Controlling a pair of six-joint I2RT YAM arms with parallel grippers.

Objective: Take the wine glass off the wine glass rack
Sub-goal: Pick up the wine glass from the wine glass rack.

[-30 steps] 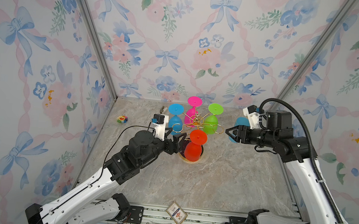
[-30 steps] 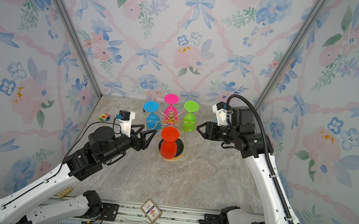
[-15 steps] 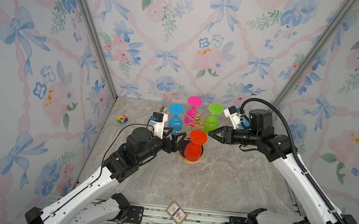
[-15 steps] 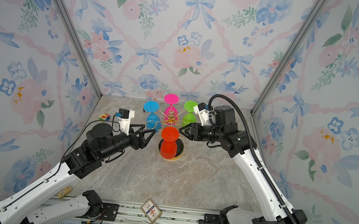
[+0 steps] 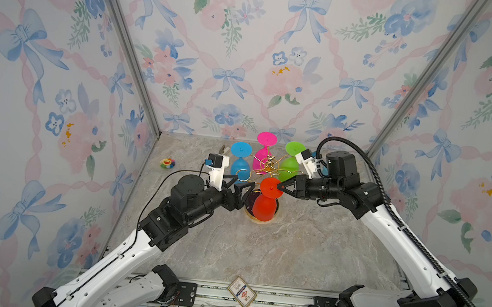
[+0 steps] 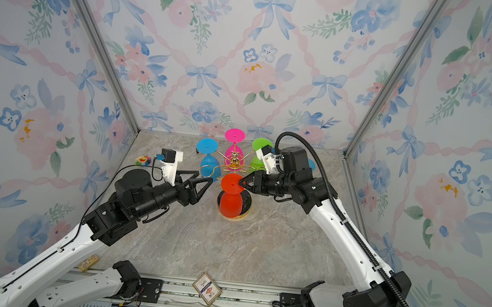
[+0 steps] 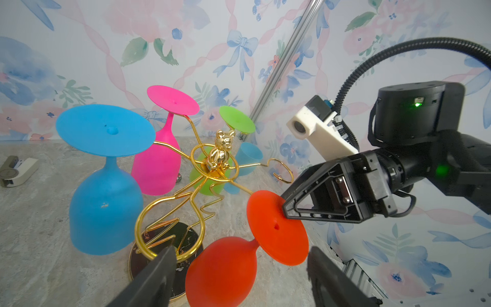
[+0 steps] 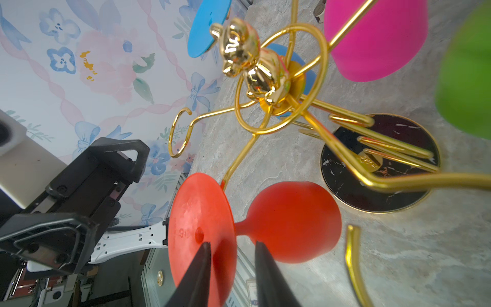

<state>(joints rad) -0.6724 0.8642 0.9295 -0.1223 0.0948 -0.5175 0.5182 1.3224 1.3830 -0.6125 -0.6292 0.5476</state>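
Observation:
The wine glass rack (image 5: 269,163) (image 7: 221,151) is a gold wire stand with a bear on top and a black round base (image 8: 345,183). A red wine glass (image 5: 264,207) (image 6: 231,204) hangs upside down from its front arm. My right gripper (image 5: 278,186) (image 8: 231,243) straddles the rim of the red foot. One finger lies on the foot's outer face, and a small gap shows at the other, on the stem side. My left gripper (image 5: 246,181) (image 7: 241,250) stands wide open, higher than the red bowl and not touching it.
Blue (image 5: 240,166), pink (image 5: 262,159) and green (image 5: 288,165) glasses hang on the rack's rear arms. A small colourful toy (image 5: 167,162) lies near the left wall. A card (image 5: 241,292) rests on the front rail, and a small grey device (image 7: 16,170) lies at the back.
My right arm has swung left to the rack, and its jaws have narrowed around the red glass's foot. The left arm has barely moved.

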